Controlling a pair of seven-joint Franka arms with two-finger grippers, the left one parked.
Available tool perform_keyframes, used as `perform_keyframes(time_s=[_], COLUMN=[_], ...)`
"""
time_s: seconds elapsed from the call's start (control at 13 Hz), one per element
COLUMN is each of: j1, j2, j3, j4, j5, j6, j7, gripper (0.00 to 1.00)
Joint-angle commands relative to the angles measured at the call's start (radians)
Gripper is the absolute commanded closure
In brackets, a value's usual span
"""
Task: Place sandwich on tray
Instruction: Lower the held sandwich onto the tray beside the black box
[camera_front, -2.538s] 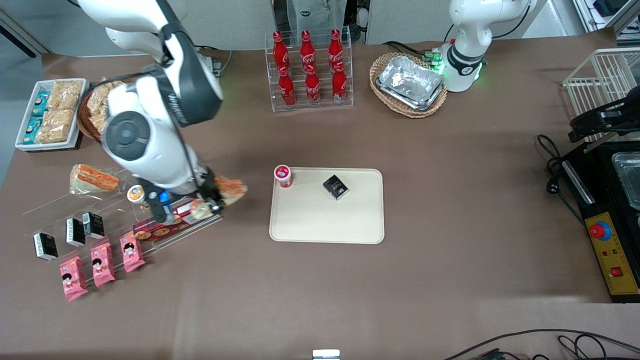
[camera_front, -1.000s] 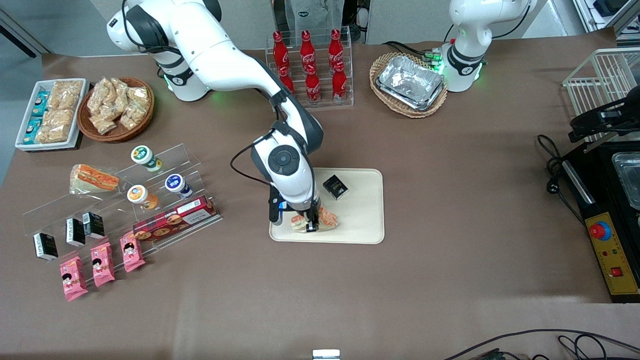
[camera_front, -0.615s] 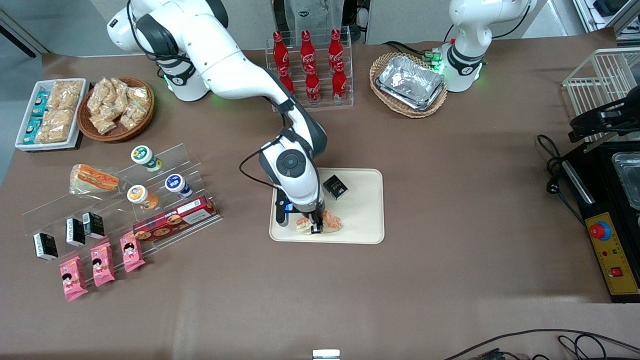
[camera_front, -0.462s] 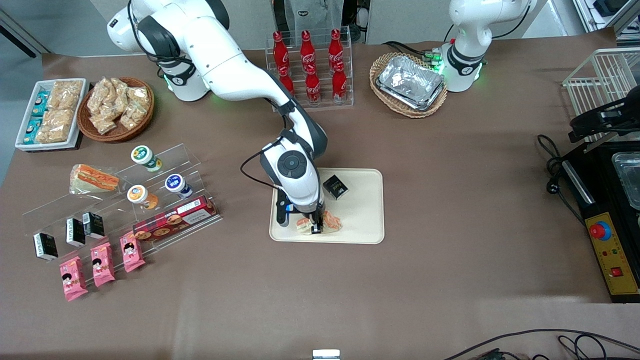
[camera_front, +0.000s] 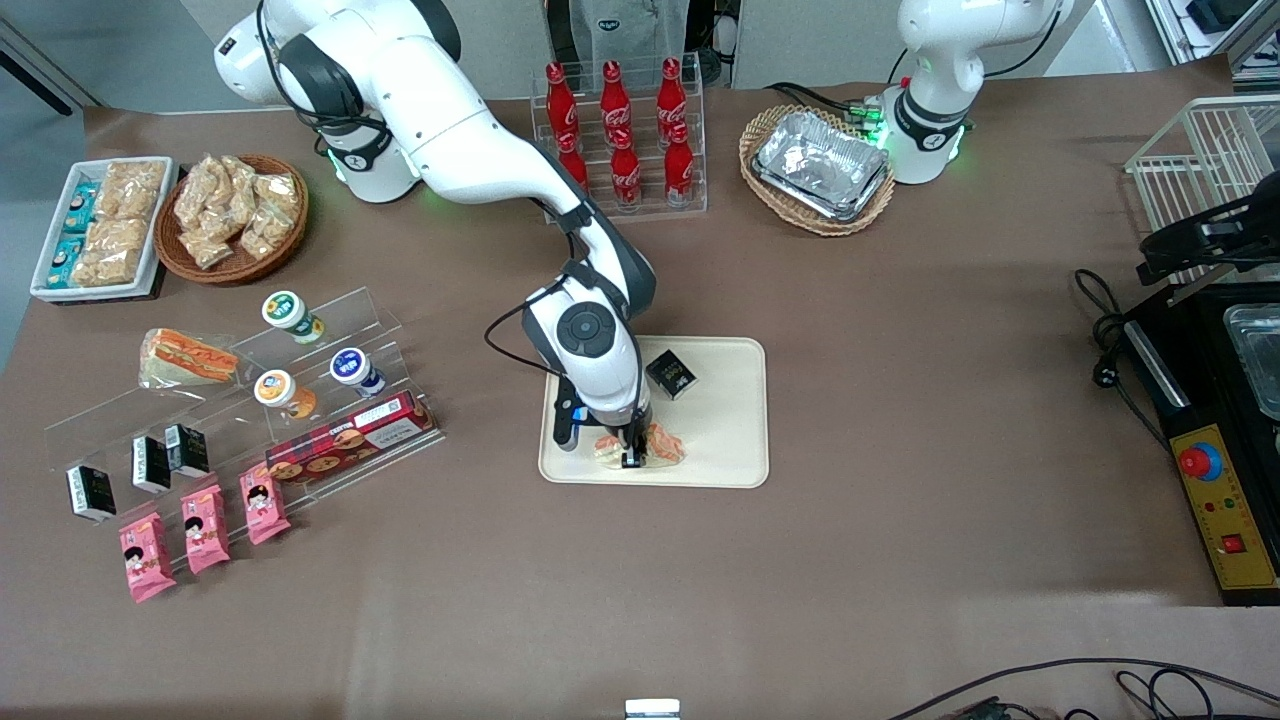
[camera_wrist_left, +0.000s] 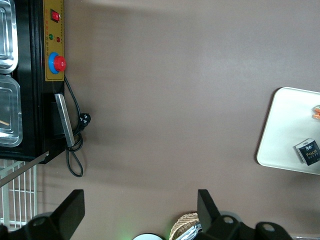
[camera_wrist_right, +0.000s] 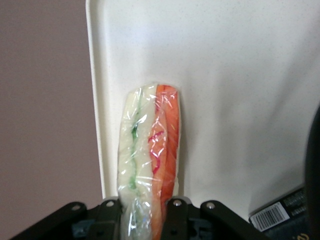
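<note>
plastic-wrapped sandwich (camera_wrist_right: 148, 155) pinched in tool (camera_wrist_right: 142, 212), lengthwise along tray (camera_wrist_right: 240, 100) rim

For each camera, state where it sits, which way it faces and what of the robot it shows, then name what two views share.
Front view: high, facing the robots, looking down on the table; shows the gripper holding the sandwich on the tray.
Left wrist view: on the parked arm, facing down; its own fingers show.
Right wrist view: looks along the fingers, shut on the sandwich.
All three share the tray and the black box.

The gripper (camera_front: 633, 455) holds the sandwich (camera_front: 660, 447) on the tray (camera_front: 720, 440).
</note>
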Motion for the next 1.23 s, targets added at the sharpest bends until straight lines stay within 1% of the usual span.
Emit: perform_keyframes(time_s=[0.0, 0.08, 0.15, 0.23, 0.31, 0.38, 0.54, 0.85, 0.92, 1.08, 1.15], j1=[0.009, 0.009, 0.007, 0.006, 0.004, 0.003, 0.003, -0.003, -0.002, 0.007, 0.006], j2=[0.043, 0.045, 0.045, 0.046, 0.046, 0.046, 0.045, 0.038, 0.032, -0.003, -0.026], j3=[-0.015, -0.015, -0.015, -0.015, -0.016, -0.018, -0.021, -0.021, -0.021, -0.021, -0.021], j4=[0.045, 0.045, 0.045, 0.045, 0.045, 0.045, 0.043, 0.043, 0.043, 0.037, 0.036], j5=[0.005, 0.005, 0.005, 0.005, 0.003, 0.002, -0.012, -0.015, -0.026, -0.04, -0.041], j6=[0.025, 0.028, 0.031, 0.031, 0.031, 0.031, 0.031, 0.03, 0.027, 0.001, -0.045], j7=[0.017, 0.015, 0.015, 0.017, 0.017, 0.017, 0.017, 0.011, 0.009, 0.008, 0.006], gripper=[0.73, 0.66, 0.44, 0.18, 0.04, 0.0, 0.0, 0.0, 0.0, 0.0, 0.0])
